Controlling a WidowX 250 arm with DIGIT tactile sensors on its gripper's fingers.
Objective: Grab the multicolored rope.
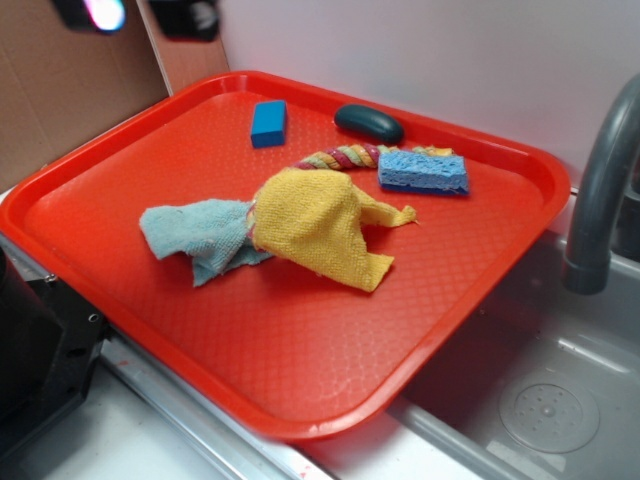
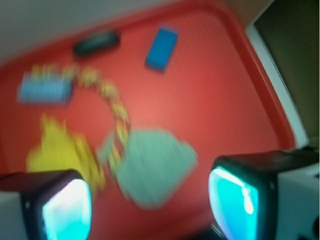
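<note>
The multicolored rope [image 1: 340, 158] lies on the red tray [image 1: 300, 360]. Its far end shows between the yellow cloth [image 1: 315, 222] and the blue sponge [image 1: 424, 171]; the rest is hidden behind the yellow cloth. In the blurred wrist view the rope [image 2: 118, 112] curves from the sponge [image 2: 45, 90] down to between the yellow cloth [image 2: 60, 150] and the teal cloth [image 2: 155, 165]. My gripper [image 2: 150, 205] is open and empty, high above the tray's near-left part. Only its tips show at the top edge of the exterior view [image 1: 140, 12].
A pale teal terry cloth [image 1: 200, 232] lies left of the yellow cloth. A small blue block [image 1: 268, 122] and a dark oval object [image 1: 368, 123] sit at the tray's back. A grey faucet [image 1: 600, 190] and a sink [image 1: 540, 400] are to the right.
</note>
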